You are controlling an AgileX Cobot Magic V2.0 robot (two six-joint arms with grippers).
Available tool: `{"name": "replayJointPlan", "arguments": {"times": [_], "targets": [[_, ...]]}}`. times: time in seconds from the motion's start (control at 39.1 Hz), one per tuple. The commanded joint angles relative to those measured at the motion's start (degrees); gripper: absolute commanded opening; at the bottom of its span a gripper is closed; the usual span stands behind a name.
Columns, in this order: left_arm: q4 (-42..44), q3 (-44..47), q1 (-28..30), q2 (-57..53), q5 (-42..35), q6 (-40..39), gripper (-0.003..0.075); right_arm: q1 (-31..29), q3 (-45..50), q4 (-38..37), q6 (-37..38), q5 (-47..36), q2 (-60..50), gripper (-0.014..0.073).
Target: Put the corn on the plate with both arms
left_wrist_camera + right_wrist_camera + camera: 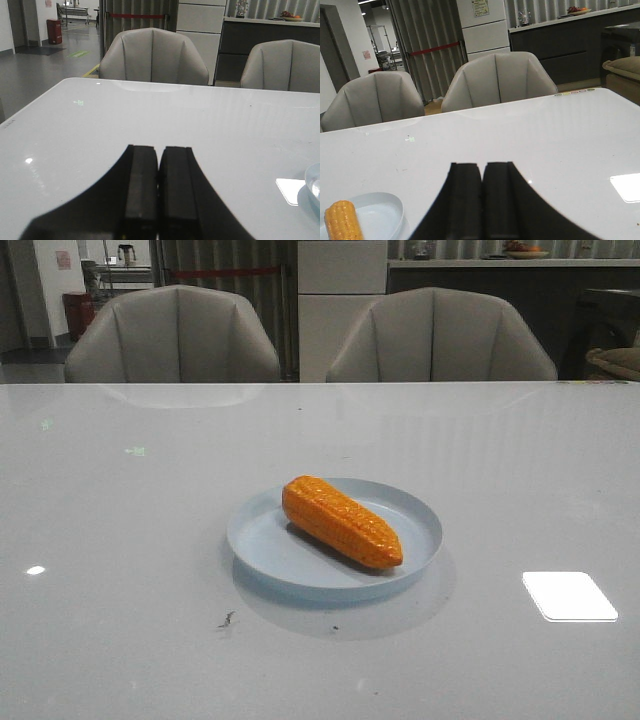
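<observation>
On the glossy white tabletop (120,570), near its middle in the front view, sat the round, shallow, pale blue plate (262,537), and the orange-yellow corn cob with its bumpy kernel rows (340,522) lay inside it, resting on the plate's floor. The cob ran on a slant, its blunt end toward the far left of the plate and its tapered tip toward the near right, close to the rim. Neither of my arms showed in the front view. My left hand (159,200) was closed, its two black fingers pressed together with nothing between them, held above bare tabletop; only a sliver of the plate's rim (313,181) showed at the edge of that wrist view, well apart from the fingers. My right hand (482,205) was closed the same way, empty, its dark angular fingers meeting in a thin seam. From that wrist view I could see the plate (385,212) with the blunt end of the corn (342,220) lying in it, off to one side and not touching my fingers. Beyond the far edge of the tabletop stood two grey upholstered chairs (172,335).
</observation>
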Motion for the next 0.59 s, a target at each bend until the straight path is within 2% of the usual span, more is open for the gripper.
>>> {"name": "replayJointPlan", "arguments": {"times": [0.0, 0.33, 0.56], "targets": [[-0.5, 2.2, -0.1, -0.7, -4.5, -0.2, 0.0094, -0.4, -1.4, -0.1, 0.0, -4.6, -1.2, 0.0057], [-0.5, 2.2, -0.1, -0.7, -4.5, -0.2, 0.0094, -0.4, -1.4, -1.0, 0.0, 13.1, -1.2, 0.0057], [-0.5, 2.2, -0.1, -0.7, -4.5, -0.2, 0.0094, -0.4, -1.4, -1.0, 0.0, 15.1, -1.2, 0.0057]]}}
